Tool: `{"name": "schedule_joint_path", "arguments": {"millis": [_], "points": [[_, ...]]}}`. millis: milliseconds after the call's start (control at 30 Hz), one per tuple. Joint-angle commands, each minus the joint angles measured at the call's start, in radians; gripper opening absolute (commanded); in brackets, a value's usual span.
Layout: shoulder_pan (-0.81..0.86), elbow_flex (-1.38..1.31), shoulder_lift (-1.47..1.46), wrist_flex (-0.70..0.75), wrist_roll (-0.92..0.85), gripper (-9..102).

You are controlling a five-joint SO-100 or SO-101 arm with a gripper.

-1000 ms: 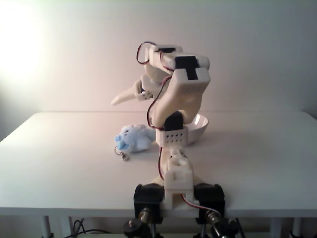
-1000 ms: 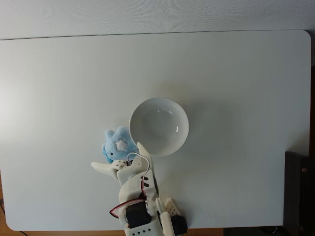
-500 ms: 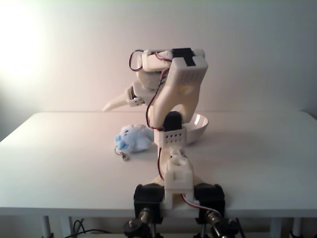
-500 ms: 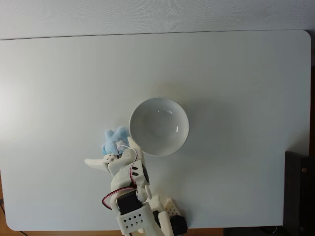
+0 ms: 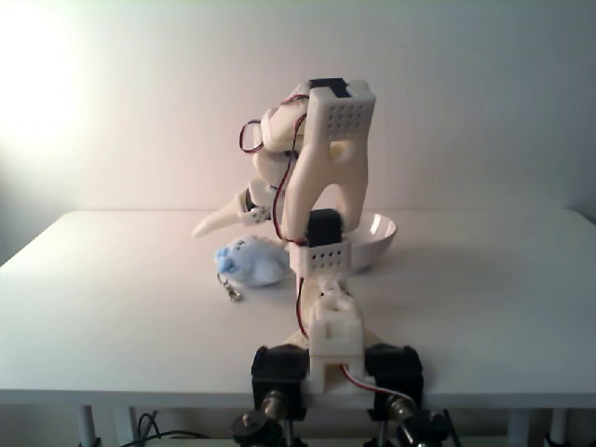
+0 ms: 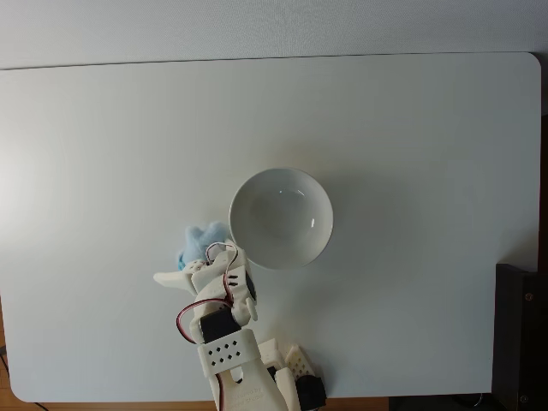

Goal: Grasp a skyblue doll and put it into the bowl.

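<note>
The skyblue doll [image 5: 248, 261] lies on the white table just left of the arm, its little keyring on the tabletop in front of it. From above, the doll [image 6: 197, 244] sits at the bowl's lower left, partly covered by my gripper. The white bowl [image 6: 281, 218] is empty; in the front fixed view the bowl [image 5: 375, 238] is half hidden behind the arm. My gripper [image 6: 193, 264] is open and hangs low over the doll, holding nothing. One finger [image 5: 212, 223] juts out to the left just above the doll.
The white table [image 6: 411, 128] spreads wide around the bowl, with rounded corners. The arm's base [image 5: 335, 368] is clamped at the front edge. A dark object [image 6: 521, 334] stands off the table's right side.
My gripper has dropped from well above the table to just over the doll, staying open. The upper arm has swung upright. The bowl has shifted slightly to the right.
</note>
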Motion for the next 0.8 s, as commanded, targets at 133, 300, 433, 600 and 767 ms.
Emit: {"name": "schedule_joint_path", "arguments": {"millis": [133,300,433,600,767], "points": [[0.008,0.005,-0.017,-0.006,-0.005,71],[0.008,0.012,-0.114,-0.008,-0.003,71],[0.008,0.009,-0.187,-0.008,-0.003,72],[0.008,0.0,-0.193,-0.008,-0.003,71],[0.008,-0.002,-0.192,-0.008,-0.003,71]]}}
